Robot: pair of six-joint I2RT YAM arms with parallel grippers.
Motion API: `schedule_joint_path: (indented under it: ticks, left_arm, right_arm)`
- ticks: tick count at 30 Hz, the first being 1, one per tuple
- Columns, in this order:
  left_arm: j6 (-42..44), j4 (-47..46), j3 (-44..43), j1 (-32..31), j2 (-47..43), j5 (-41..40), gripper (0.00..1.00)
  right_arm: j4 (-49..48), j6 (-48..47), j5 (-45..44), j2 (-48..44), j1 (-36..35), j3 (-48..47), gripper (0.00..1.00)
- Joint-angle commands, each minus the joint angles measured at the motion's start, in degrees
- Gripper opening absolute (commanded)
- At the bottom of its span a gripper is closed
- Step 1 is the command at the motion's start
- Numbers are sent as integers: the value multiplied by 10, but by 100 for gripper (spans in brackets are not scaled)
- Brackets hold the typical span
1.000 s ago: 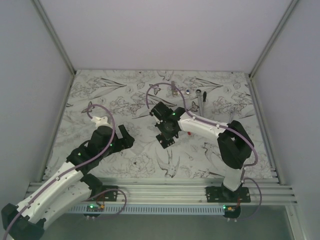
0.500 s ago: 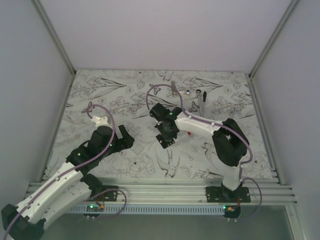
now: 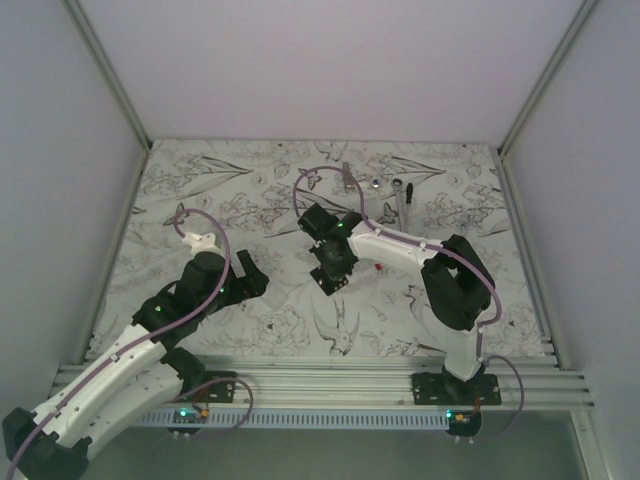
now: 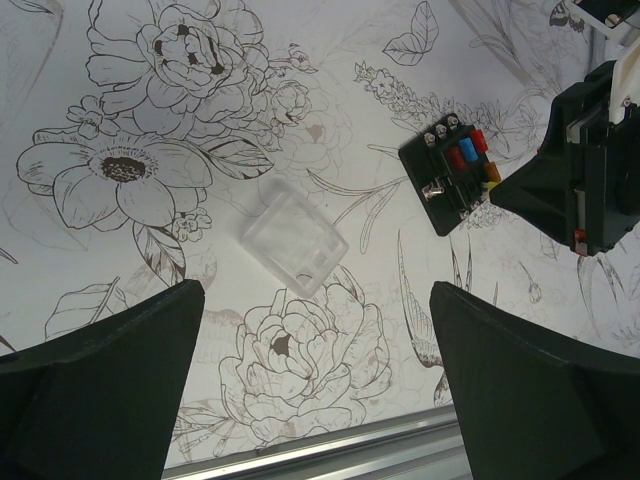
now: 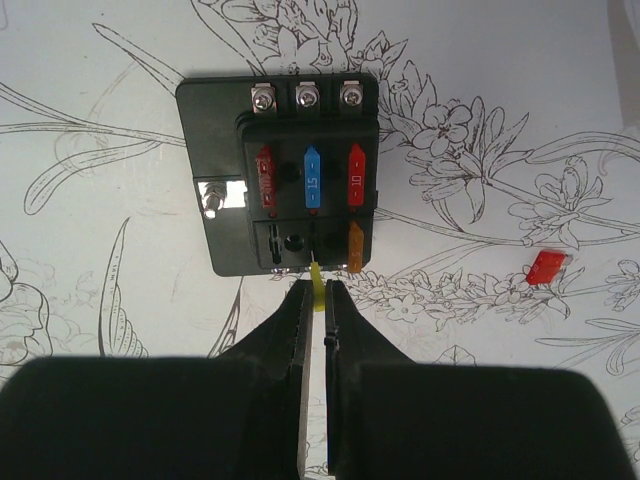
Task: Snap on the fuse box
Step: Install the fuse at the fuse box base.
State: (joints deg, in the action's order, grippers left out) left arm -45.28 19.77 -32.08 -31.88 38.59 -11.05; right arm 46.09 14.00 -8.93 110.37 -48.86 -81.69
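Fuse box [image 5: 290, 170]: clear cover [image 4: 293, 238], red fuse [image 5: 546, 267] nearby; right tool [image 5: 318, 298] pinches yellow fuse [image 5: 317, 282] at its edge; left tool [image 4: 315, 330] agape.

Lab test cell: white walls [image 3: 300, 60], aluminium rail [image 3: 330, 383] (floral tabletop [image 3: 250, 195])

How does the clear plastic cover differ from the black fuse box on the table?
The cover is see-through and plain; the fuse box is black and carries coloured fuses and three screws. The cover lies alone; the fuse box has the right end effector at its edge, shut on a yellow fuse. Both are boxy and lie flat on the flowered table, apart from each other.
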Motion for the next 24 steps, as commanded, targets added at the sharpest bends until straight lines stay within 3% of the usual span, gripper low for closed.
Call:
schedule_joint_path:
  ticks: [1,24]
  left_arm:
    - [9,16,-5,2,-3,0,100]
    - [11,16,-11,2,8,0,100]
  right_arm:
    - [2,8,-9,0,4,-18,0]
    - [4,3,-12,15,4,-31,0]
